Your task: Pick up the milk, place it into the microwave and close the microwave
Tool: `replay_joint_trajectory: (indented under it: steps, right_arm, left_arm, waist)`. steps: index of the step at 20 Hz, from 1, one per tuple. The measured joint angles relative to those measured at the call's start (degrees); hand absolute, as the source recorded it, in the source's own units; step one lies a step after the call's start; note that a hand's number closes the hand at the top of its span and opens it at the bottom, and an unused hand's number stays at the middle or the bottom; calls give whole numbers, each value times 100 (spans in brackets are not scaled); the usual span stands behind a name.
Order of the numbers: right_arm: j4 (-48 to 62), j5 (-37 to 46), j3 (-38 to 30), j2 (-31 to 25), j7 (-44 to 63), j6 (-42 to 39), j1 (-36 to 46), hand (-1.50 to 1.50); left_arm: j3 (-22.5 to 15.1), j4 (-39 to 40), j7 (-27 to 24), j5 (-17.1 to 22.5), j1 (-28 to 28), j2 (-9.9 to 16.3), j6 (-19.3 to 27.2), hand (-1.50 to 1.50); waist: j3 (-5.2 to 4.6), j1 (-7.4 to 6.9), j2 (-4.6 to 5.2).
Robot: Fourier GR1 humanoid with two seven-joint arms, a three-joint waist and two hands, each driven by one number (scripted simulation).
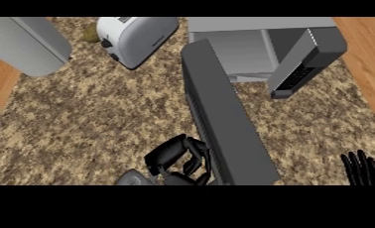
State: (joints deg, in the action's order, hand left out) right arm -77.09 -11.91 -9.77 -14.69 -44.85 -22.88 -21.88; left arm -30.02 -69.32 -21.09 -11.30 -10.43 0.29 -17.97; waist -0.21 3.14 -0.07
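Note:
The microwave (307, 61) stands at the back right, its grey cavity (238, 53) showing nothing inside. Its dark door (219, 113) is swung wide open and reaches toward the view's lower edge. My left hand (179, 158) is at the door's left face near its free end, fingers curled, with nothing visible in them. At the lower right corner my right hand (359, 167) rests open with its fingers up. No milk shows anywhere in the head view.
A silver toaster (138, 38) lies at the back, left of the microwave, with a small brownish thing (90, 33) behind it. A large grey rounded object (31, 46) fills the back left corner. The speckled counter (95, 118) stretches across the left.

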Motion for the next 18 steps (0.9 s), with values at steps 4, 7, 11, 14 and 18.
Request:
replay_joint_trajectory:
  steps: [4, 7, 11, 14, 18]
  right_arm:
    - [-833, -318, 186, -94, 289, -209, -356, -150]
    - [-1345, -545, 333, -183, 573, -335, -429, -150]
    - [-2040, -816, 497, -324, 929, -488, -571, -150]
    - [-2432, -1007, 529, -446, 1157, -555, -547, -150]
    - [-2844, -1137, 679, -572, 1438, -669, -520, -150]
  left_arm:
    - [-819, 278, 186, 501, -324, 11, 799, 150]
    - [-1362, 398, 417, 929, -640, 50, 1425, 150]
    - [-1942, 500, 586, 1422, -992, 107, 2280, 150]
    - [-2297, 554, 663, 1710, -1254, 145, 2887, 150]
    - [-2623, 643, 874, 2085, -1659, 175, 3484, 150]
  waist:
    - [-2, 66, 14]
    - [-2, 122, 33]
    - [-4, 208, 49]
    - [-4, 282, 71]
    - [-4, 403, 104]
